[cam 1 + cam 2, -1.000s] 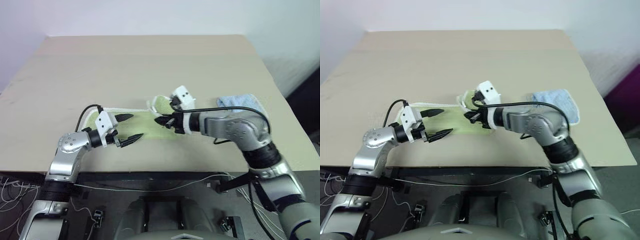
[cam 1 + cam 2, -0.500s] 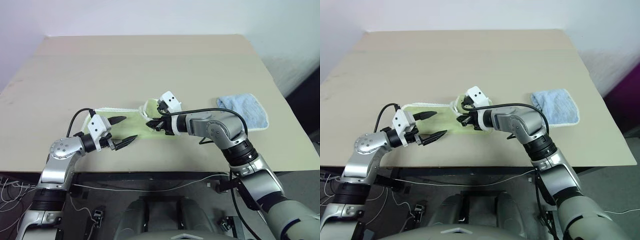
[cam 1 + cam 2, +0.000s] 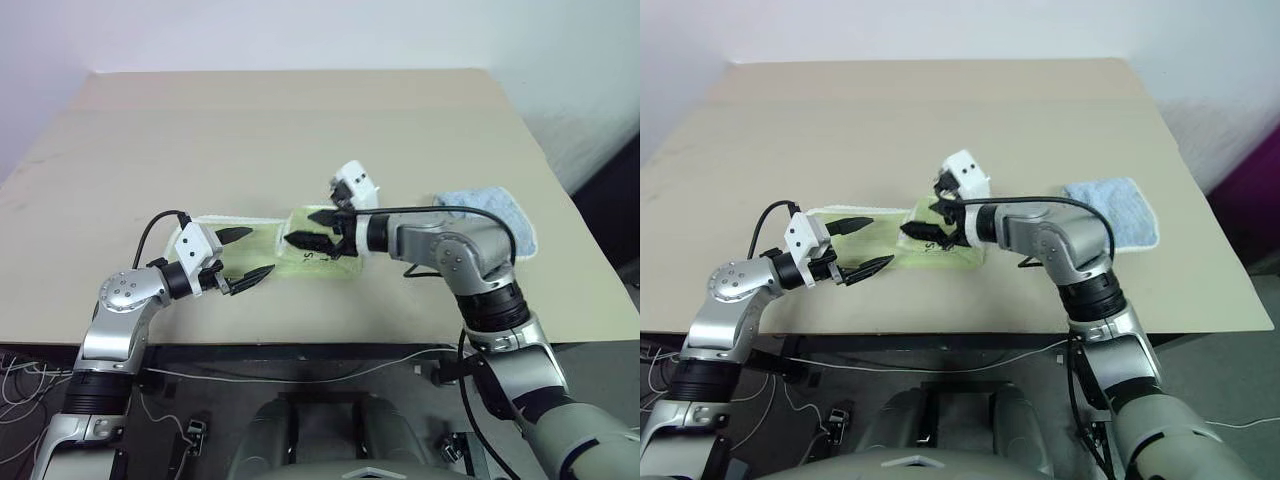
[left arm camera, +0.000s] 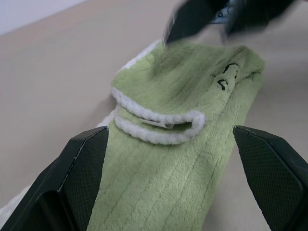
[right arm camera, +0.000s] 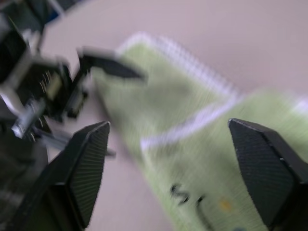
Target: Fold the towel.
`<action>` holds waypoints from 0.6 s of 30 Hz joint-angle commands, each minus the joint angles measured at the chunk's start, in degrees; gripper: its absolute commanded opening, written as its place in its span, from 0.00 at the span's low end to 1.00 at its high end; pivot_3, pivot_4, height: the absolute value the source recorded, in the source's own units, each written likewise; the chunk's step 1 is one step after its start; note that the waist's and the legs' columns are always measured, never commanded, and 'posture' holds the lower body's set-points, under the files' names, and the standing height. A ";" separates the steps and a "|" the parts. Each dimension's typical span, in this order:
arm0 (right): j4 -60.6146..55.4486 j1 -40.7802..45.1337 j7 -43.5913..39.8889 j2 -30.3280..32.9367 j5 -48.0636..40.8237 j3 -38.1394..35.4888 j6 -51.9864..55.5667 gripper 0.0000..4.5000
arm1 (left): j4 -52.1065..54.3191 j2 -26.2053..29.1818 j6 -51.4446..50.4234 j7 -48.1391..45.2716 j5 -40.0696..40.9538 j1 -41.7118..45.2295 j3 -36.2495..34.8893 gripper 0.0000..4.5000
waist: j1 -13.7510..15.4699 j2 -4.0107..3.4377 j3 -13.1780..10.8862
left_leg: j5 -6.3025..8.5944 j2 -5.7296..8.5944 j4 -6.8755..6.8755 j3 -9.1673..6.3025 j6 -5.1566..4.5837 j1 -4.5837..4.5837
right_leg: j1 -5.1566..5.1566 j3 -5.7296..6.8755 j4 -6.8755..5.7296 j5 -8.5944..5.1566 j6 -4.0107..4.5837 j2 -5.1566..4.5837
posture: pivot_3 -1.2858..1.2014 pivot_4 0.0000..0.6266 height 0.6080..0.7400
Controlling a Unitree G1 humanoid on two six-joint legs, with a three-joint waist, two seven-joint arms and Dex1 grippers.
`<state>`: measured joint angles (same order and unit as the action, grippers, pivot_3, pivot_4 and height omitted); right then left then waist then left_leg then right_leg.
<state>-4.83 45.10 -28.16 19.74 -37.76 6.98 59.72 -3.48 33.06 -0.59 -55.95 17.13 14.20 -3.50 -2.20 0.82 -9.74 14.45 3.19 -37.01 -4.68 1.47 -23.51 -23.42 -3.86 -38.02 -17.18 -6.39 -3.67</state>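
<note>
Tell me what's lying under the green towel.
The towel lies folded on the table, one layer over another, with both open grippers, left and right, above it. Anything between its layers is covered.

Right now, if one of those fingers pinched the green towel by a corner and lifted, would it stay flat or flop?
Probably flop: the towel lies folded over itself, with soft creases. It looks light, being thin terry cloth. Its fuzzy ribbed surface likely grips rather than slips.
</note>
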 commanded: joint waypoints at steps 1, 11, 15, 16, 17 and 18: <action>-1.38 -0.36 -2.08 2.35 2.32 -2.12 -4.29 0.69 | 0.90 0.45 0.36 0.65 1.69 0.01 -2.28 0.97 | 0.02 0.00 0.00 | 0.00 0.00 0.00 0.00 0.00 0.00 | 0.01 0.00 0.00 0.00 0.00 0.00 | 0.52 0.24 1.00; 6.75 -6.56 -8.35 -2.17 11.82 6.26 -18.42 0.02 | 0.85 0.49 0.12 3.18 1.87 -0.97 -3.49 0.97 | -0.32 0.00 0.00 | 0.00 -0.02 0.04 0.01 0.00 0.00 | -0.04 -0.02 -0.02 0.00 0.00 0.03 | 0.52 0.24 1.00; 15.52 -8.69 -9.26 -3.72 18.12 10.05 -25.42 0.02 | 1.78 0.92 -0.45 3.91 2.55 -2.24 -4.91 0.97 | -0.18 0.00 0.00 | 0.00 0.00 0.02 0.01 0.01 0.01 | -0.02 -0.01 -0.01 0.00 0.00 0.02 | 0.52 0.24 1.00; 17.13 -9.42 -9.85 -3.92 19.35 10.87 -26.83 0.02 | 2.25 1.01 -0.73 4.17 2.83 -2.68 -5.33 0.97 | -0.15 0.00 -0.01 | 0.00 0.01 0.02 0.01 0.01 0.01 | -0.02 -0.01 -0.01 0.00 0.00 0.01 | 0.52 0.24 1.00; 18.26 -10.09 -10.42 -4.04 20.47 11.57 -28.08 0.02 | 2.76 1.10 -1.02 4.40 3.15 -3.13 -5.73 0.97 | -0.19 0.00 -0.01 | 0.00 0.01 0.02 0.01 0.01 0.00 | -0.02 0.00 -0.01 0.00 0.00 0.01 | 0.52 0.24 1.00; 18.93 -10.71 -10.91 -4.07 21.55 12.22 -29.28 0.02 | 3.22 1.17 -1.33 4.62 3.53 -3.54 -6.13 0.97 | -0.22 0.00 0.00 | 0.00 0.01 0.02 0.01 0.01 0.01 | -0.03 0.00 -0.01 0.00 0.00 0.01 | 0.52 0.24 1.00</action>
<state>12.91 35.17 -38.11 15.91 -18.39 17.82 32.34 -3.27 33.49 -1.87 -51.89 19.28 10.76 -7.72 -2.42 0.81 -9.75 14.44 3.19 -36.98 -4.67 1.48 -23.49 -23.44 -3.87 -38.04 -17.18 -6.39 -3.65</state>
